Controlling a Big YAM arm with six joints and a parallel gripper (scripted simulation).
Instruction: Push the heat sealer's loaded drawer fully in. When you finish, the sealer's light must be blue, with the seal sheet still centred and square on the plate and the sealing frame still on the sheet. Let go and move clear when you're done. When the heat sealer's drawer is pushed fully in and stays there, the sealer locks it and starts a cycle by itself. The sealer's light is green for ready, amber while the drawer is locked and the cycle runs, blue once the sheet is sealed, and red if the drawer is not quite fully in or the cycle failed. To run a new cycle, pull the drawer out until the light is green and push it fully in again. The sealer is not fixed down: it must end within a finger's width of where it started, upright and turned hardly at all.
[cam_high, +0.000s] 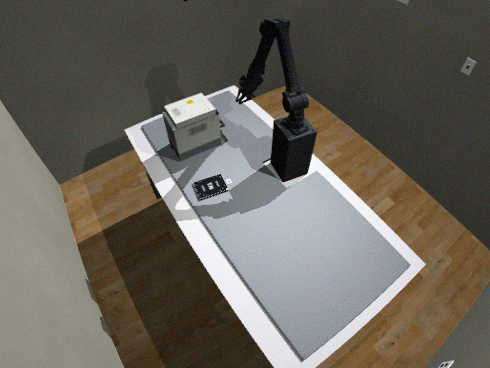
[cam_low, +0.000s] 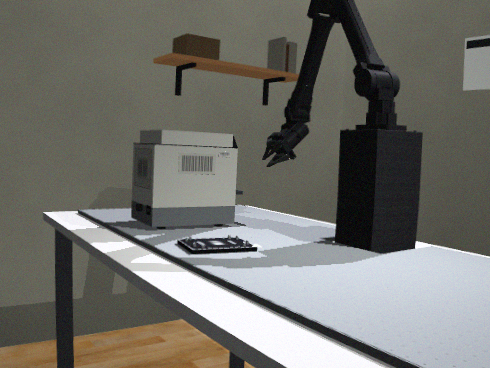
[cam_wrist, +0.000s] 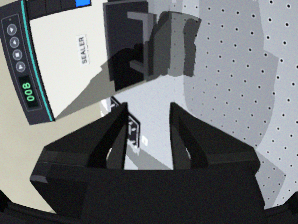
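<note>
Now, sealer light (cam_wrist: 83, 2) blue, hand (cam_high: 243, 95) (cam_low: 274, 159) (cam_wrist: 148, 109) clear, parted.

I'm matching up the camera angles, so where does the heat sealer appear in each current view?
Top: upper left of centre, the pale box-shaped heat sealer, near the table's far end.
Exterior: left of centre, its barcode side showing.
Wrist: upper left corner, partly cut off.
Shared landmark: the black board, partly hidden by a finger in the wrist view.
</note>
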